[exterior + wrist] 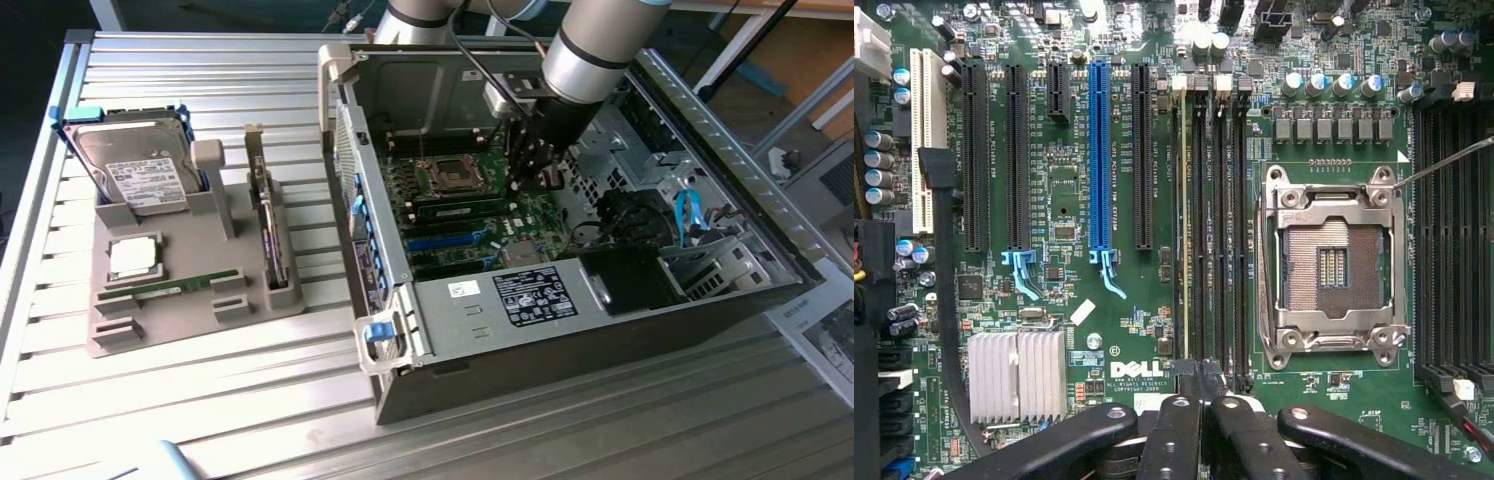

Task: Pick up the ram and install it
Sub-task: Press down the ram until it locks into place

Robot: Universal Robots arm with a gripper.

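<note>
A long green ram stick [174, 288] stands on its long edge in the grey holder [180, 325] at the exterior view's left, well away from the arm. My gripper [534, 185] hangs inside the open computer case, just above the motherboard. In the wrist view the gripper [1204, 392] is shut with nothing between its black fingers [1172, 440], at one end of the memory slots [1219, 220]. A thin stick [1184, 220] stands edge-on in the slot nearest the expansion slots; it also appears as a green strip [461, 211] in the exterior view. Whether the fingers touch it I cannot tell.
The holder also carries a silver hard drive [134, 170], a square processor chip [134, 257] and an upright card [274, 240]. The empty processor socket [1332, 265] lies beside the memory slots. Case walls [387, 330] and cables [687, 215] hem in the arm.
</note>
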